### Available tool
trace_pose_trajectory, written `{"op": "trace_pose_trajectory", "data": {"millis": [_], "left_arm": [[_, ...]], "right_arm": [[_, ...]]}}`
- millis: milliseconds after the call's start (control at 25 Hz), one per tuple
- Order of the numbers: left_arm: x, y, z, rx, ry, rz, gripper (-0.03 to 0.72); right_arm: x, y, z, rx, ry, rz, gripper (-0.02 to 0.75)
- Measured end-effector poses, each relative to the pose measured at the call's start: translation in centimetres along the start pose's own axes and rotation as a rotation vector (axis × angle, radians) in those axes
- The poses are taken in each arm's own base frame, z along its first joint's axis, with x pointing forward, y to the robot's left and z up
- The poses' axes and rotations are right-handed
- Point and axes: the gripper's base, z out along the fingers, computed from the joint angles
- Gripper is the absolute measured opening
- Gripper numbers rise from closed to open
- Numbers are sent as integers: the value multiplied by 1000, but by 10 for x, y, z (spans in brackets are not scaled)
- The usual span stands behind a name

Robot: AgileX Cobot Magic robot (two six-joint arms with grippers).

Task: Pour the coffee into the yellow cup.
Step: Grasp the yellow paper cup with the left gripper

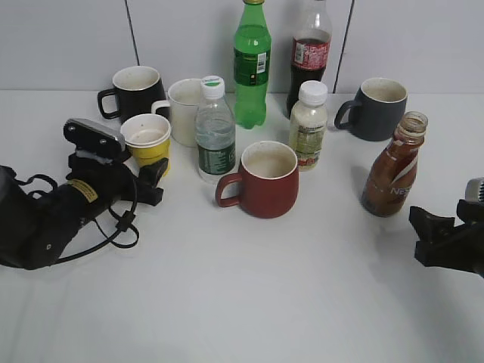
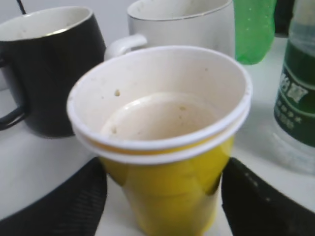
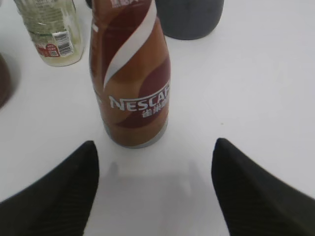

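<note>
The yellow cup stands at the left, in front of a black mug and a white mug. It fills the left wrist view, and its white inside holds no liquid. My left gripper is open, with one finger on each side of the cup's lower half. The coffee bottle stands upright and capless at the right. It is close ahead in the right wrist view. My right gripper is open and empty, just short of the bottle's base.
A dark red mug stands mid-table. Behind it are a water bottle, a white-capped bottle, a green bottle and a cola bottle. A black mug, a white mug and a grey mug stand behind.
</note>
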Motion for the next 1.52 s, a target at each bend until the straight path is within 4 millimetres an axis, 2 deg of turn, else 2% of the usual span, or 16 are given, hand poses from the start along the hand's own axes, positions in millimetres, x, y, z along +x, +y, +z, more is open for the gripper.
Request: {"op": "trace_pose_trajectory", "data": {"millis": [160, 360, 600, 1160, 1240, 1320, 1520], "left_arm": [[3, 0, 9, 2, -4, 1, 553], [-3, 2, 20, -2, -39, 4, 553], [6, 2, 33, -2, -39, 4, 554], [0, 3, 42, -3, -81, 8, 549], [0, 3, 42, -3, -81, 8, 536], [0, 3, 42, -3, -81, 8, 491], [0, 4, 42, -13, -80, 3, 335]], "right_arm": [[0, 0, 0, 0, 0, -1, 536], [0, 0, 0, 1, 0, -3, 536], [0, 0, 0, 1, 0, -5, 536], [0, 0, 0, 1, 0, -6, 536], [0, 0, 0, 1, 0, -6, 536], [0, 0, 0, 1, 0, -6, 536], [0, 0, 0, 1, 0, -7, 535]]}}
